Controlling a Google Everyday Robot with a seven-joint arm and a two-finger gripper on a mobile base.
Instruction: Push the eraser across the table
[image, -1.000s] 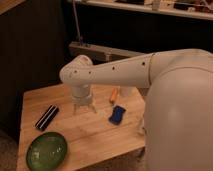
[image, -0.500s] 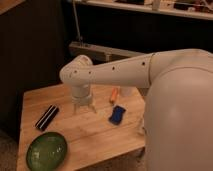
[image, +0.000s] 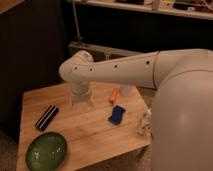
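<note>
The eraser (image: 46, 117), a black oblong block with light stripes, lies on the left part of the light wooden table (image: 90, 132), angled toward the back right. My gripper (image: 80, 103) hangs from the white arm above the table's middle back, to the right of the eraser and apart from it.
A green bowl (image: 46, 150) sits at the front left corner. A small blue flat object (image: 117, 114) and an orange item (image: 114, 95) lie right of the gripper. A pale crumpled thing (image: 145, 123) is at the right edge. My arm's large white body fills the right.
</note>
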